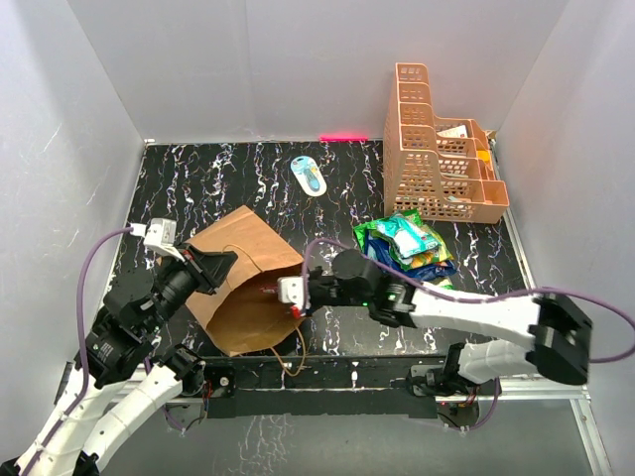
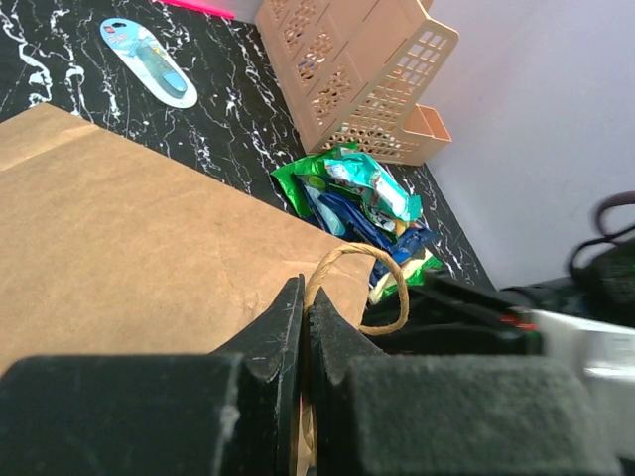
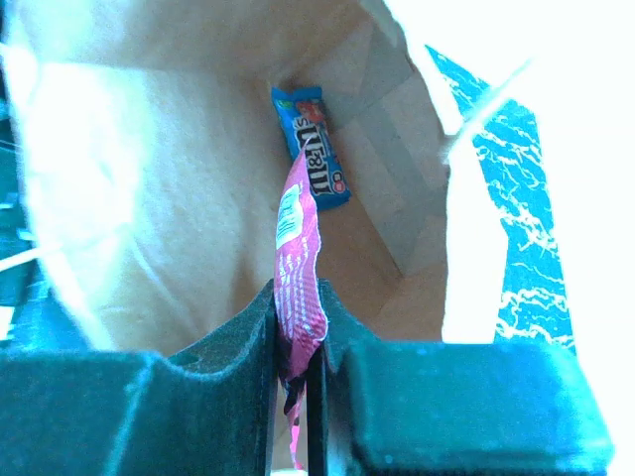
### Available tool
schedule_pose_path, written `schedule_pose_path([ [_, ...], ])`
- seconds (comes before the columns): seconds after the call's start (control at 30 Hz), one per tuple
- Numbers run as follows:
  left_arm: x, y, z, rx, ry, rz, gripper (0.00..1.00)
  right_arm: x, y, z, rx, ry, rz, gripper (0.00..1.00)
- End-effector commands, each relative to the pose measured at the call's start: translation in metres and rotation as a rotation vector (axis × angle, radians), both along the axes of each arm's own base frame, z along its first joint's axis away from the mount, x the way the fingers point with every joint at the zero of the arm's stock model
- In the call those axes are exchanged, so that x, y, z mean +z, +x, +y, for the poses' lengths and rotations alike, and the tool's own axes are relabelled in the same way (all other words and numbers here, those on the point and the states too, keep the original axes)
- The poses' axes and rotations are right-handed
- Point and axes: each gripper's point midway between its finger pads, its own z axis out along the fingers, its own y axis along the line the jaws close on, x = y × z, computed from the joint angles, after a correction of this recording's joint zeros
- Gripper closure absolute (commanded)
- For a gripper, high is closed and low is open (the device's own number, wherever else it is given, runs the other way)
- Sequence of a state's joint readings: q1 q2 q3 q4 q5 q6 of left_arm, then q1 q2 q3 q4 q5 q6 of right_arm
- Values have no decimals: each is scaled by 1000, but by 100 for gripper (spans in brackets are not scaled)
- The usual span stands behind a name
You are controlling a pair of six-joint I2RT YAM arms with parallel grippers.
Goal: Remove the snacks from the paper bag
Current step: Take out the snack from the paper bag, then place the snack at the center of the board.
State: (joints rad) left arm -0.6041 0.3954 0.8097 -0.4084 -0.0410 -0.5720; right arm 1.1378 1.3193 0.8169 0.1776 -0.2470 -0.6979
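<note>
The brown paper bag (image 1: 243, 288) lies on its side, mouth toward the right arm. My left gripper (image 2: 306, 309) is shut on the bag's twisted handle (image 2: 369, 254), holding the mouth up; the top view shows it (image 1: 228, 262) at the bag's left edge. My right gripper (image 3: 298, 319) is just inside the mouth, shut on a pink snack packet (image 3: 299, 248). A blue M&M's packet (image 3: 312, 149) lies deeper in the bag. In the top view the right gripper (image 1: 282, 295) sits at the bag's opening. Several snacks (image 1: 405, 244) are piled on the table to the right.
An orange lattice basket (image 1: 437, 149) stands at the back right, close behind the snack pile. A small blue-white oval object (image 1: 309, 175) lies at the back centre. White walls enclose the black marbled table (image 1: 198, 178) on three sides.
</note>
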Motion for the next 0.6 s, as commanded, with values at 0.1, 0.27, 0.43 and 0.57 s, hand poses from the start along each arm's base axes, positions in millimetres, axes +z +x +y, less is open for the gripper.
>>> schedule_pose_path([
  [0.1,-8,11,5,67,6,31,100,64,-38,-68,-117,144,299,92],
  [0.27,-10,14,6,77,12,40,100,105,-10,-127,-469,273,383,92],
  [0.43,-11,14,5,77,5,48,100,121,38,-203,-955,383,319,92],
  [0.57,-11,14,3,70,-2,53,100,114,63,-243,-1247,360,172,92],
])
